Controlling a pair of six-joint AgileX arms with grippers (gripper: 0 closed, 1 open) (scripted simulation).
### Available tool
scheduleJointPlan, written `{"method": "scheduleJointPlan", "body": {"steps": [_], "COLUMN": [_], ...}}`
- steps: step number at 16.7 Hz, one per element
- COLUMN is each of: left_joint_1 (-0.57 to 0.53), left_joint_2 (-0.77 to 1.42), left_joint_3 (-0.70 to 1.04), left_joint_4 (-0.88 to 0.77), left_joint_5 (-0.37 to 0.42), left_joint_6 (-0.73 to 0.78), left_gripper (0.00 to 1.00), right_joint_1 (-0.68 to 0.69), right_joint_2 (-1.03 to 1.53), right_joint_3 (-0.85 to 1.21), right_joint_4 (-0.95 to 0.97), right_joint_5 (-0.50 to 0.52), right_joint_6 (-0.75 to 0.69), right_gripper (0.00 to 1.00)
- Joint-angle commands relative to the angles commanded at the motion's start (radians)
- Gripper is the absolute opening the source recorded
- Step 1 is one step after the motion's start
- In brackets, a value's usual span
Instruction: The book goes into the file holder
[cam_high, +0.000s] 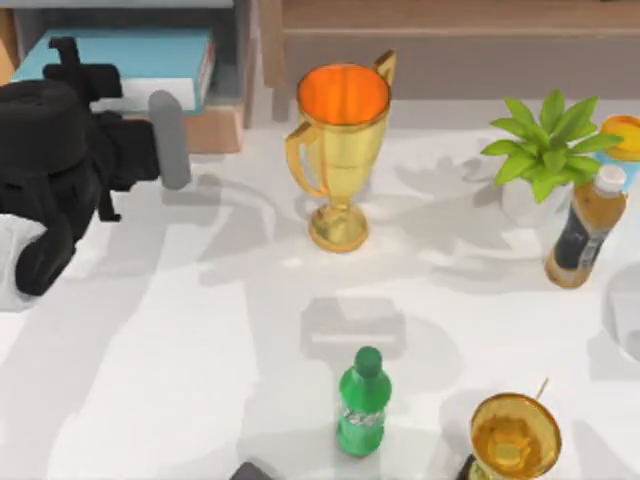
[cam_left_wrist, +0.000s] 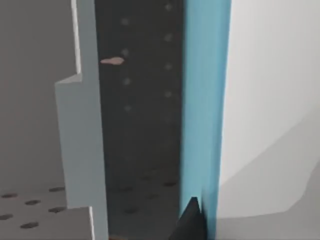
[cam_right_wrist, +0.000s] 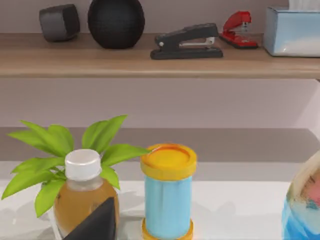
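At the top view's far left, the left gripper (cam_high: 95, 85) reaches over the file holder (cam_high: 235, 60), and the book (cam_high: 150, 55) lies inside it, between the grey walls. I cannot tell if the jaws hold the book or are apart from it. I judge this is the placing step; next it needs release and a straight retreat.

Top view overhead, looking down; left wrist pressed close against book (cam_left_wrist: 205, 100); right wrist faces shelf (cam_right_wrist: 150, 62).
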Motion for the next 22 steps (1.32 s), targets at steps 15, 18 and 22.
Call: {"method": "scheduleJointPlan", "body": {"steps": [15, 18, 22], "left_joint_1": [0.022, 0.024, 0.024], "left_joint_2": [0.112, 0.122, 0.122], "left_joint_3": [0.122, 0.132, 0.132], "left_joint_4": [-0.011, -0.013, -0.013], "left_joint_5": [0.026, 0.028, 0.028], "left_joint_6": [0.015, 0.015, 0.015], "left_gripper": [0.0, 0.0, 0.23], "right_joint_1": [0.0, 0.0, 0.0], "right_joint_2": [0.0, 0.0, 0.0], "right_joint_3": [0.0, 0.0, 0.0], "right_joint_4": [0.0, 0.0, 0.0], "right_joint_5": [0.0, 0.0, 0.0], "right_joint_6": [0.0, 0.0, 0.0], "right_gripper": [1.0, 1.0, 1.0]}}
